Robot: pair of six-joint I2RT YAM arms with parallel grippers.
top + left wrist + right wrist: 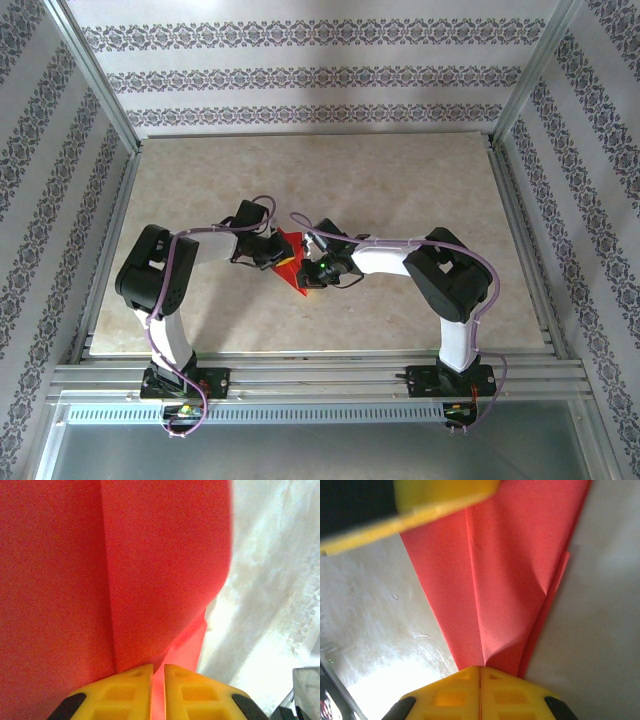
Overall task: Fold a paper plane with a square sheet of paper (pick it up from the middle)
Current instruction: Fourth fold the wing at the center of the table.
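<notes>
The red sheet of paper (291, 262) lies folded into a narrow pointed paper plane shape with a centre crease, mid-table between both arms. My left gripper (272, 254) meets it from the left. In the left wrist view its yellow jaws (158, 670) stand a narrow crack apart, with red paper (160, 570) showing in the gap. My right gripper (313, 272) comes from the right. In the right wrist view it (480, 670) is shut on the pointed end of the plane (505, 580). A yellow fingertip of the left gripper (445, 495) hangs over the plane's wide end.
The beige marble-look table (400, 190) is bounded by an aluminium frame (520, 230) and patterned walls. A metal rail (320, 375) carrying both arm bases runs along the near edge. Open tabletop extends behind and to both sides of the paper.
</notes>
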